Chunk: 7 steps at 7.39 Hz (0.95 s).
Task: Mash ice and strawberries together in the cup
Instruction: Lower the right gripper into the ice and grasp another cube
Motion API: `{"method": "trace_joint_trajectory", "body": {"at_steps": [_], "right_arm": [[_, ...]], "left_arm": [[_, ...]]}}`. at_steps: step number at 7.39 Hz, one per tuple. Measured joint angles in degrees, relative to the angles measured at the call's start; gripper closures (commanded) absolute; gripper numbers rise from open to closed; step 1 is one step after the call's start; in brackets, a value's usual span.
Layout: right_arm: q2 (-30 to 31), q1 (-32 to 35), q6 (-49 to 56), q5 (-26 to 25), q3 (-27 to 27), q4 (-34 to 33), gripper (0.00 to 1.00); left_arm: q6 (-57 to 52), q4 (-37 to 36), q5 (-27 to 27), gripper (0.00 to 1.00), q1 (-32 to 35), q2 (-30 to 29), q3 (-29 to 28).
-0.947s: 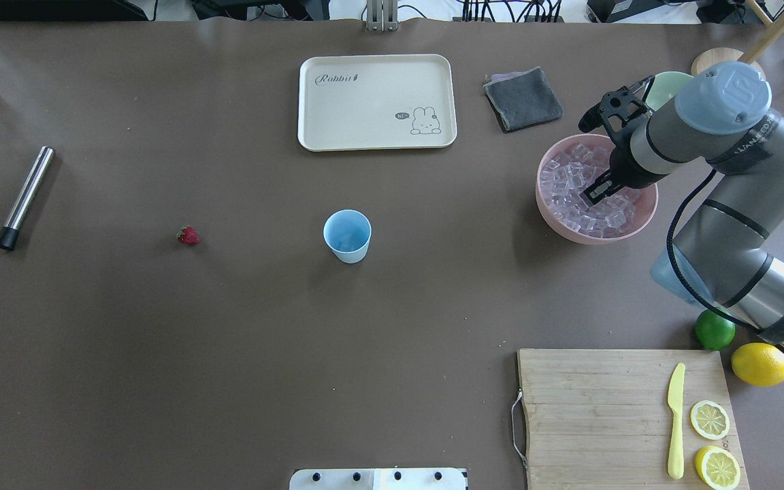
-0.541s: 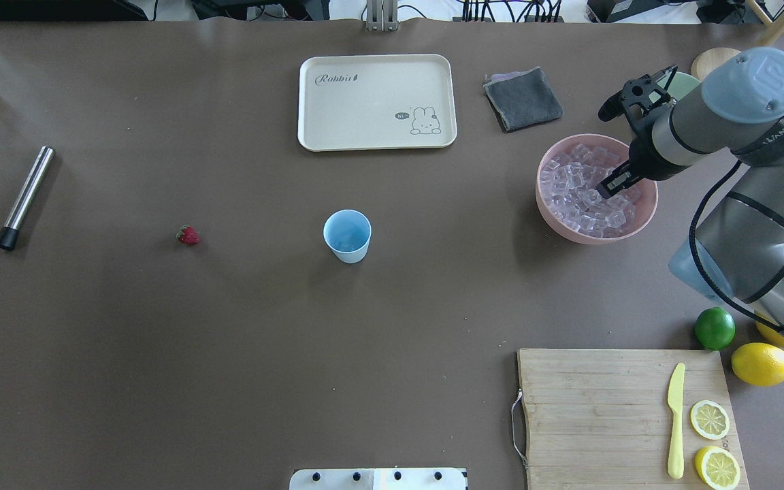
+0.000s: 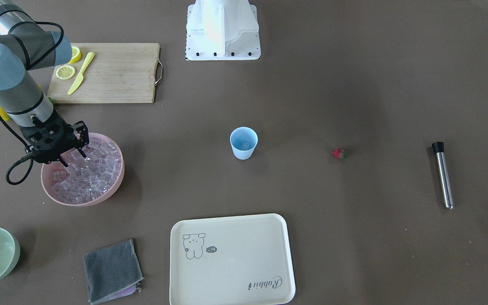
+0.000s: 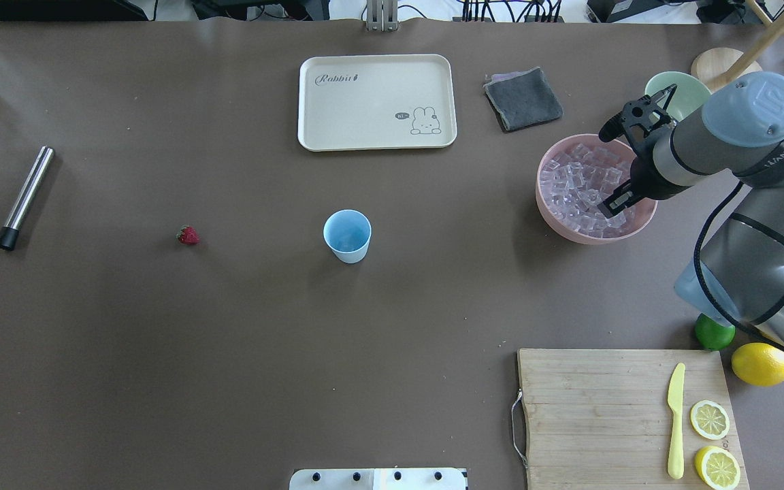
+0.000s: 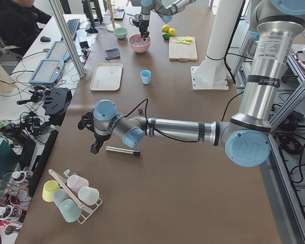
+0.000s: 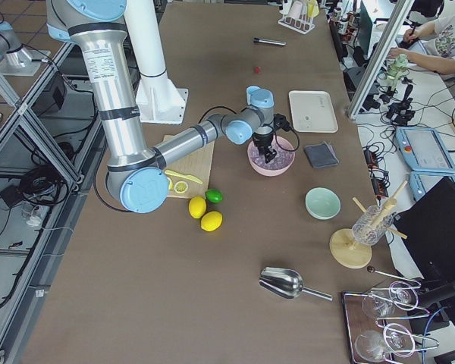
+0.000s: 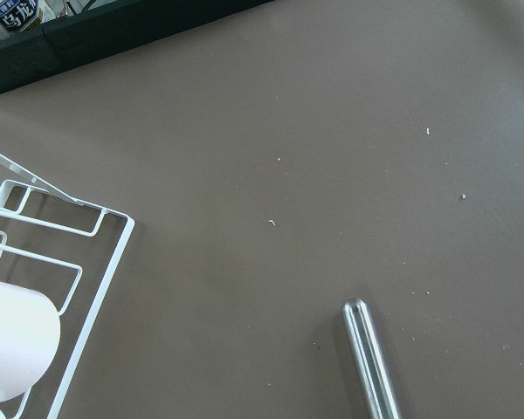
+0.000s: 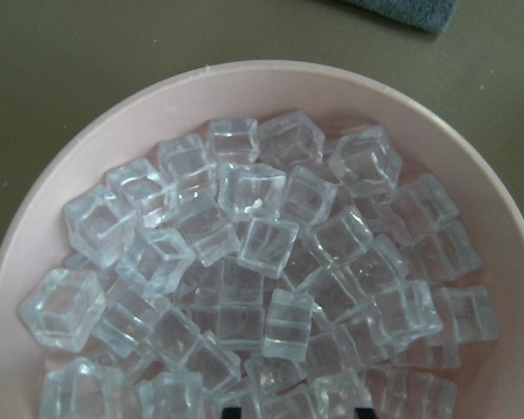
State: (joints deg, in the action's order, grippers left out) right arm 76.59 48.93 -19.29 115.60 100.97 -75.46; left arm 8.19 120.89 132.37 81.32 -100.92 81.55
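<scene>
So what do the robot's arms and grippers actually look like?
Both the right arm and the left arm are silver-grey tubes with pale blue joint caps and black bands. A black cable loops along the right arm, whose wrist cap carries an embossed logo. The right gripper and left gripper are black skeletal frames.

Clear ice [image 8: 266,244]; pink bowl [image 8: 244,74]; light blue cup [image 4: 347,236]; red strawberry [image 4: 188,235].

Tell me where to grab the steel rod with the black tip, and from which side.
Probably grip the steel rod mid-shaft, straight down from above, jaws across its width. It lies flat on the table, a slim round bar with bare tabletop along both long sides.
</scene>
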Motion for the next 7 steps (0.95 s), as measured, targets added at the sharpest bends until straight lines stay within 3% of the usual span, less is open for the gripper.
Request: {"method": "trace_joint_trajectory", "body": {"at_steps": [2,6,7], "right_arm": [[0.5,-0.4,0.0,-0.1,0.1,0.1,0.48],[1.6,-0.9,0.0,-0.1,0.8,0.2,1.00],[1.7,-0.9,-0.4,-0.1,1.2,0.2,1.00]], "left_arm": [[0.1,0.0,0.0,0.03,0.0,-0.1,0.0],[0.1,0.1,0.0,0.03,0.0,-0.1,0.1],[0.1,0.1,0.0,0.03,0.0,-0.2,0.2]]}}
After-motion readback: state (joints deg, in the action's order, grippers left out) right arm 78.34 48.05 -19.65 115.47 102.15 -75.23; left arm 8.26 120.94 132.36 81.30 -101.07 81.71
